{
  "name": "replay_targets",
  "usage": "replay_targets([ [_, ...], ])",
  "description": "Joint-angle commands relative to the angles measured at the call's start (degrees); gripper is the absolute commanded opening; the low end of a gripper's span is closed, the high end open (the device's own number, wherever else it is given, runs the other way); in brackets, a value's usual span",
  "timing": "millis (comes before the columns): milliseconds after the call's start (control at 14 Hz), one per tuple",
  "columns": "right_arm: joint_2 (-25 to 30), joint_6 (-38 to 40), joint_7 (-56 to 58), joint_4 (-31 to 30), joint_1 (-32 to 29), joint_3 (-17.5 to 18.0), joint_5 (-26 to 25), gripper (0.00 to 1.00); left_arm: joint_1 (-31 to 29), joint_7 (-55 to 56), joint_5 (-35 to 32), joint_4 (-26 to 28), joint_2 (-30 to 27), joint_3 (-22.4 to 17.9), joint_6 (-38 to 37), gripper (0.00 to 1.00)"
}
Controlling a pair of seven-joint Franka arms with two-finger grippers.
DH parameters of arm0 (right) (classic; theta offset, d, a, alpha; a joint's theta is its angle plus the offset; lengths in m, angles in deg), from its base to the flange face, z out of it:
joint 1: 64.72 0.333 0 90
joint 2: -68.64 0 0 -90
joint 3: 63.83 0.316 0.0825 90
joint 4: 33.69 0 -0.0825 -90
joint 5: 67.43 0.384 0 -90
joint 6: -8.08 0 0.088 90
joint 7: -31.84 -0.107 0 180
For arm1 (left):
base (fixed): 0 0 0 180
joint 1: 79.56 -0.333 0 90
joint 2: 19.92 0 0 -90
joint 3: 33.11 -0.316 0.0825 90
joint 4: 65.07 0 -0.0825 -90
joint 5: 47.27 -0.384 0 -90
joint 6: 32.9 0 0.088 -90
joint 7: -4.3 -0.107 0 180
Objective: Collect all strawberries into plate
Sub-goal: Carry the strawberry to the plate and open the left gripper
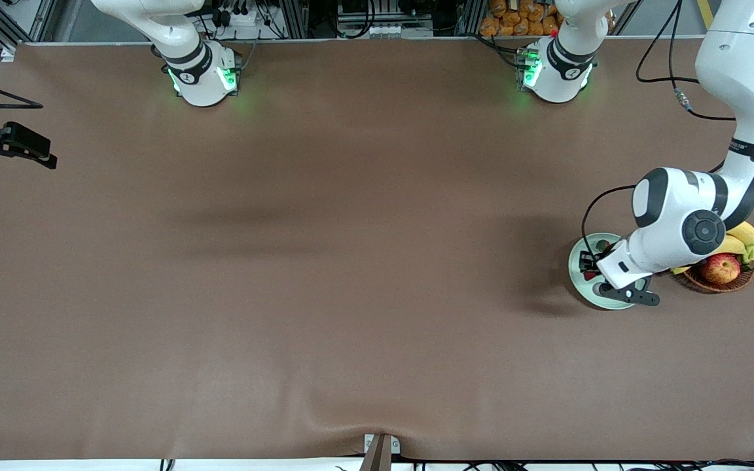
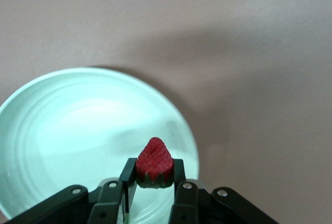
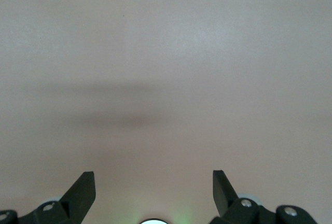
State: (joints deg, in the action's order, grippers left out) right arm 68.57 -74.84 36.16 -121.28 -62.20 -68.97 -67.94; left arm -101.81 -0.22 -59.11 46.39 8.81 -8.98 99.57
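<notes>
We see the plate [image 1: 576, 261], round, shallow, pale mint w/ plain rim, flat on the table at the left arm's end, just beside the wicker basket [image 1: 720, 281]. One strawberry [image 2: 154, 162], bright red, tip pointing away from the fingers, is pinched in the left gripper [image 2: 154, 175] over the plate. Another berry [image 1: 602, 246] lies in the plate, partly hidden.

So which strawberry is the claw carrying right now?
Find the wicker basket of fruit at the left arm's end of the table; beside it sits the pale green plate. Over that plate the left claw is shut on a strawberry, small, bright red, pinched between the black fingers.
</notes>
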Motion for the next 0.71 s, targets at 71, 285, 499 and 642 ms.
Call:
replay_targets([
  [71,-0.2,0.1,-0.3,0.7,-0.2,-0.1,0.4,1.0,-3.4,-3.6,-1.1,2.0,-1.6,0.9,0.2,0.46],
  [285,-0.2,-0.3,-0.3,0.6,-0.4,-0.2,1.7,1.0,-3.8,-4.3,-1.1,1.4,-1.5,0.9,0.2,1.0],
  [499,-0.1,-1.4,-0.5,0.4,-0.5,-0.4,1.9,1.0,-3.2,-4.3,-1.1,-1.1,-1.1,0.9,0.2,1.0],
  [642,-0.1,-1.4,-0.5,0.2,-0.6,-0.5,3.0,1.0,-2.6,-4.3,-1.1,-2.9,-0.7,0.9,0.2,1.0],
])
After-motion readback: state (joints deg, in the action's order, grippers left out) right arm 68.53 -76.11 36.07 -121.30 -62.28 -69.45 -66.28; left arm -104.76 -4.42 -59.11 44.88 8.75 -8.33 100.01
